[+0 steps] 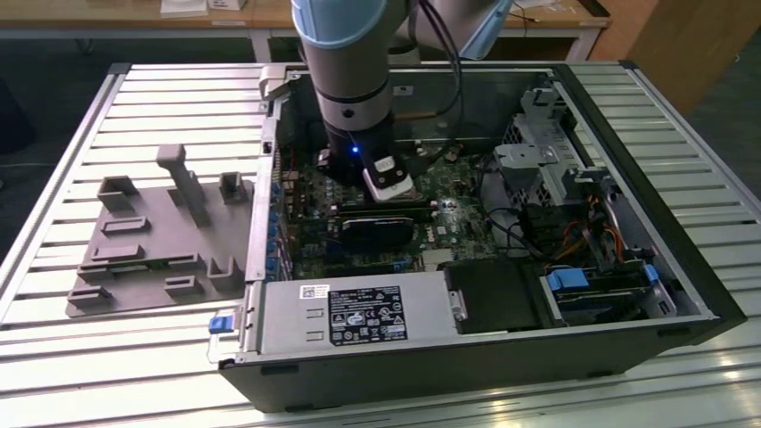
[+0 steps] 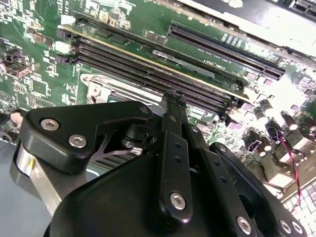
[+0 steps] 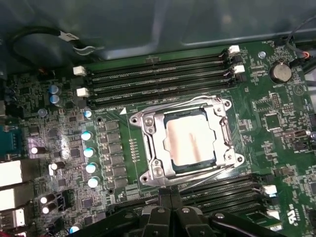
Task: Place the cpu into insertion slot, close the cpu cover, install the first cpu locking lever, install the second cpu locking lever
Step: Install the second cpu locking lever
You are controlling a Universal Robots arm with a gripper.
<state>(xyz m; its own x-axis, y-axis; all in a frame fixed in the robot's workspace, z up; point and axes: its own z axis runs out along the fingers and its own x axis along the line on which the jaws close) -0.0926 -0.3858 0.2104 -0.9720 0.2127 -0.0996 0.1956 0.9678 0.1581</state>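
- Open computer case lies on its side on a slatted metal bench; a grey moulded fixture tray sits on the bench at 9 o'clock of the case in the exterior view.
- The arm reaches straight down into the case over the green motherboard.
- The hand hovers just above the board. In the first wrist view its black fingers meet with no visible gap, tips together; nothing is gripped between them.
- The cpu is seated in the insertion slot, its silver-grey top facing up.
- The cpu cover lies flat down over the chip, framing it through the square cut-out.
- Thin wire levers run along the cover edges; whether they are latched cannot be told.
- Long memory slots lie on both sides of the socket.
- In the second wrist view the hand's linkage blocks most of the socket.
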